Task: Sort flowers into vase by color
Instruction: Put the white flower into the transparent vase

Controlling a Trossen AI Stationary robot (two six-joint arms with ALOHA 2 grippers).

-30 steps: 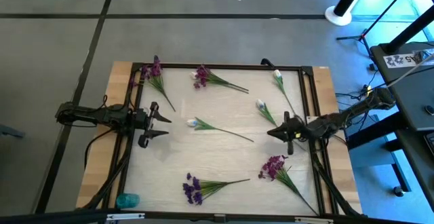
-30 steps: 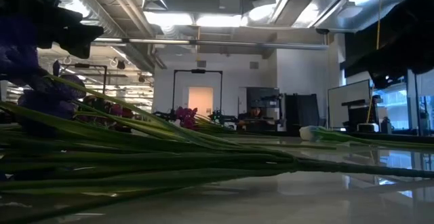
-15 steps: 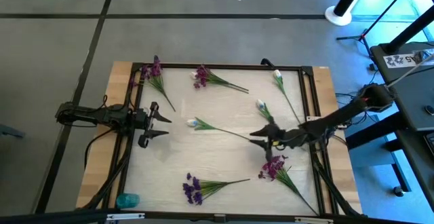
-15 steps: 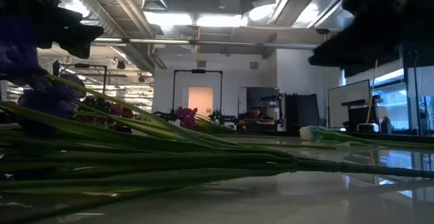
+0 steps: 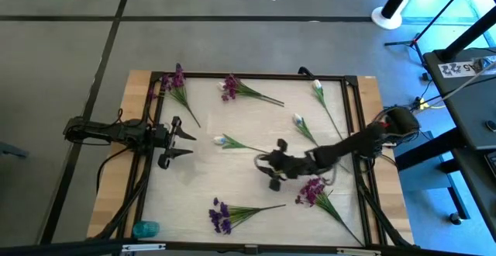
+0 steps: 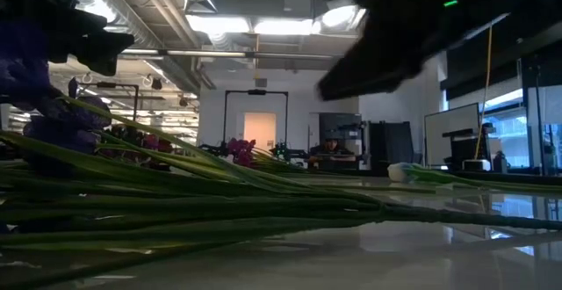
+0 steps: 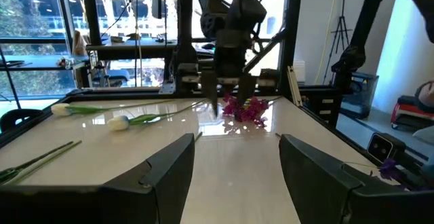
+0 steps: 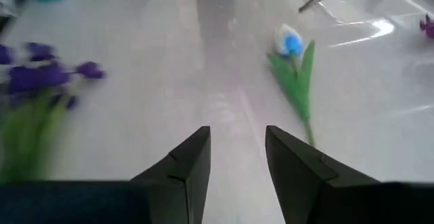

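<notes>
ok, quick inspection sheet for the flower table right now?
Surface: pale glossy table in a dark frame, wood strips at both sides.
Job's things: eight flowers lying flat. Purple ones at far left, far middle, near middle, near right. White ones at far middle, centre, right, far right. No vase seen.
Clutter: teal object at near-left corner.
Grippers: left gripper waits at left edge, fingers open, empty. Right gripper reaches over centre beside the centre white flower's stem, fingers apart, holding nothing.
Cables: along both arms and frame sides.
Surroundings: grey floor, a stand and equipment at right.
</notes>
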